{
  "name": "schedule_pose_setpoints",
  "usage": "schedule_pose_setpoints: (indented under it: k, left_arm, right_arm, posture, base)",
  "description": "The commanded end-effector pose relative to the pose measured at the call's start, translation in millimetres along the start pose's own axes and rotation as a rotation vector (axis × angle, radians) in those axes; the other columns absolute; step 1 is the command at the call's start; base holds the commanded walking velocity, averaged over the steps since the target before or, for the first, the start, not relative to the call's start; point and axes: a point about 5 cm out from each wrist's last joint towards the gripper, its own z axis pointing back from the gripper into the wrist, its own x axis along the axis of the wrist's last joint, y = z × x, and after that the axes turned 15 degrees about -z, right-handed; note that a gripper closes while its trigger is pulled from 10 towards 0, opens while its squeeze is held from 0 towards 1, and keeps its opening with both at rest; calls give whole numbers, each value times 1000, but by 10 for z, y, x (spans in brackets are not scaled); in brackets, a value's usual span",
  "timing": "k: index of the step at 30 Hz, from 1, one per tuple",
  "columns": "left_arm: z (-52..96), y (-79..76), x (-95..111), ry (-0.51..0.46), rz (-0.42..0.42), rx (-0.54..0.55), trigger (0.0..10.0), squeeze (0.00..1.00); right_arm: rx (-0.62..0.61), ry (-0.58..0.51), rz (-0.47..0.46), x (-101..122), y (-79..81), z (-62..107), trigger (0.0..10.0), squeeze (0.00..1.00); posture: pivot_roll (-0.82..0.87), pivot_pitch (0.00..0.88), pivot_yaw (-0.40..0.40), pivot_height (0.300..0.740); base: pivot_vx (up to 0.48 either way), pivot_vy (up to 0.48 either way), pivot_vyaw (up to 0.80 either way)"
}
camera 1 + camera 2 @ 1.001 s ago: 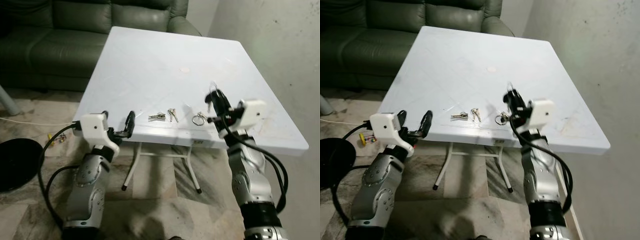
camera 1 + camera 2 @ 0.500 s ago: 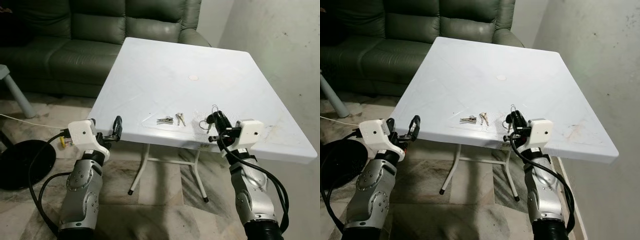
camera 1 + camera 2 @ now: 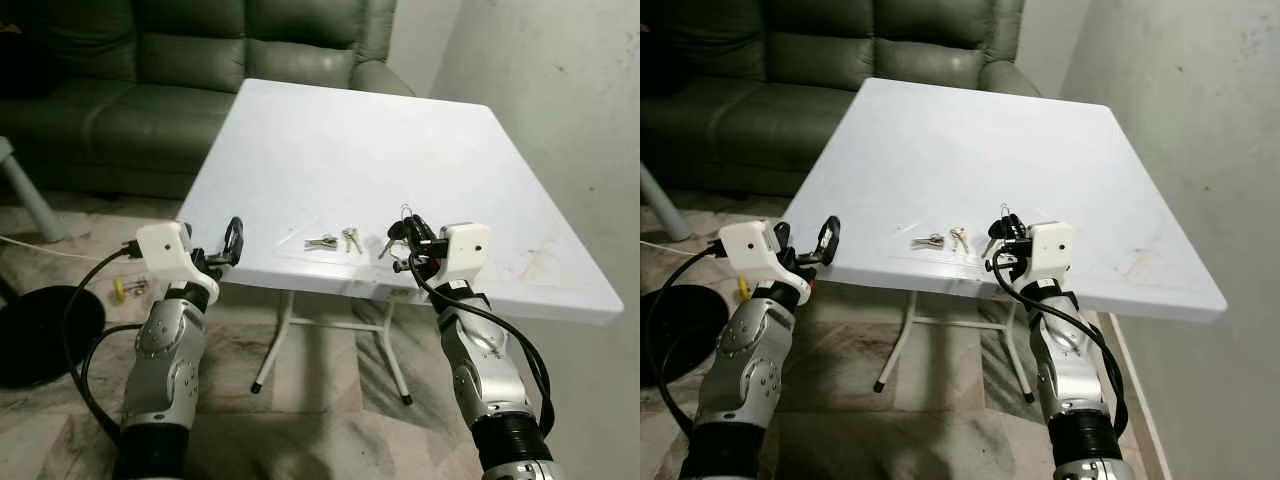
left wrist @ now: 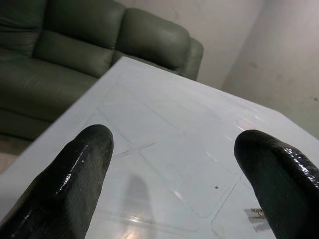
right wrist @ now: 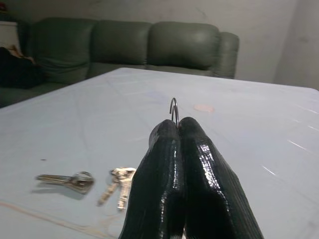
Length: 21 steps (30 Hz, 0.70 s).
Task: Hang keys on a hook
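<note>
Keys lie on the table beside the right gripper pinching a hook.

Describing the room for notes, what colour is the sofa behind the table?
Dark green sofa, clearest in the right eye view.

No readable text, labels, brands, numbers or signs on anything in view.
</note>
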Motion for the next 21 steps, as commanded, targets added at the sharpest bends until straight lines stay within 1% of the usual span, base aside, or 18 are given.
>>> schedule_pose_setpoints:
  k: [1,4,5,7,9,12,15,21]
  left_arm:
    - [1,43,-23,16,-19,24,10000,0]
    - [11,80,-17,13,-16,40,10000,0]
    - [13,133,0,3,-7,69,10000,0]
    - [9,192,8,8,-10,94,10000,0]
    - [4,206,8,10,-15,95,10000,0]
    - [-7,194,9,1,20,66,10000,0]
    - [-12,187,-7,12,-3,58,10000,0]
    - [-43,149,36,-9,-6,38,10000,0]
  right_arm:
    - [-9,14,0,-18,-19,7,10000,0]
    - [-10,12,2,-18,-29,13,10000,0]
    - [-17,10,3,-12,-42,13,10000,0]
    - [-22,9,-1,-11,-51,12,10000,0]
    - [-24,5,2,-7,-53,11,10000,0]
    - [-34,1,1,-6,-62,8,10000,0]
    - [-36,2,-5,-9,-60,2,10000,0]
    - [-23,-14,2,26,-23,-4,10000,0]
  posture:
    - [91,0,-102,715]
    - [89,0,-98,715]
    - [88,0,-93,715]
    - [87,0,-88,715]
    - [84,0,-84,715]
    - [80,0,-81,715]
    - [74,0,-78,715]
    - [69,0,-80,715]
  base:
    - [0,0,-712]
    - [0,0,-708]
    - [0,0,-712]
    - [0,0,-712]
    - [0,0,-706]
    - [0,0,-710]
    - [0,0,-706]
    - [0,0,-708]
